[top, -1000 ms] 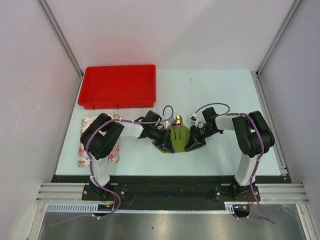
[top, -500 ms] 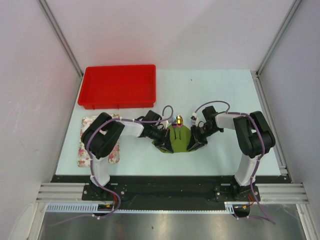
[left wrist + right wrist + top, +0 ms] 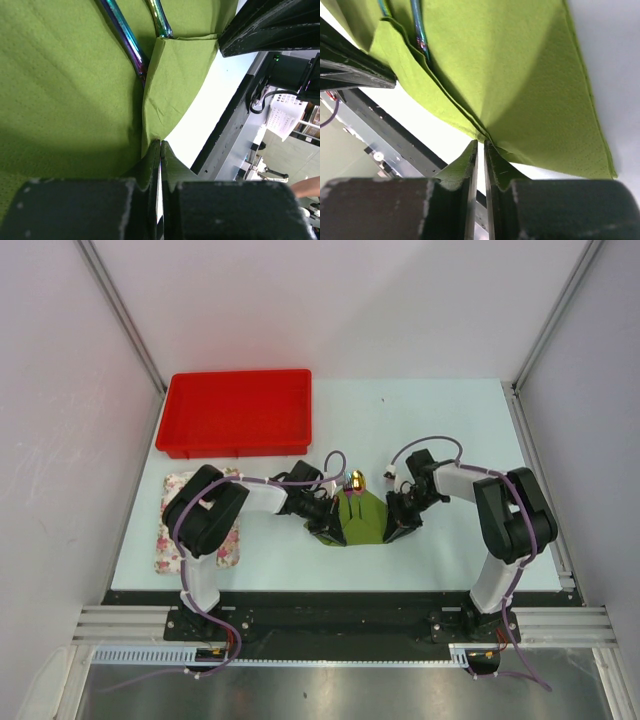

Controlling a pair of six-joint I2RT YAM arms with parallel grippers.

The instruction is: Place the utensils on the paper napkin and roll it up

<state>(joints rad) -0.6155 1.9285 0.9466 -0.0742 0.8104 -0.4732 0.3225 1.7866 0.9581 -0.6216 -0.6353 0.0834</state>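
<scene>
1. One olive-green paper napkin (image 3: pixel 362 518) lies on the near half of the white table (image 3: pixel 450 430), directly between the two arms.
2. Two utensils (image 3: pixel 125 37) rest on the napkin, their slim iridescent handles side by side. The left wrist view shows both handle ends tucked under a folded flap of the paper. The right wrist view shows the same two handles at its upper left.
3. From above, one golden-tipped utensil (image 3: pixel 356 480) is plain to see, its shiny end poking past the napkin's far edge. The rest of the cutlery is too small to tell apart in that view.
4. The left gripper (image 3: pixel 160 145) is clamped on the napkin's near edge. Its two fingers almost meet, with a pinch of green paper caught between them.
5. The right gripper (image 3: pixel 480 142) is closing on the napkin's near edge, with the paper running into the narrow slit between its two fingers.
6. One red tray (image 3: pixel 235 450) sits at the table's far left, well apart from the napkin.
7. One floral cloth (image 3: pixel 232 545) lies near the table's left edge, partly hidden under the left arm.
</scene>
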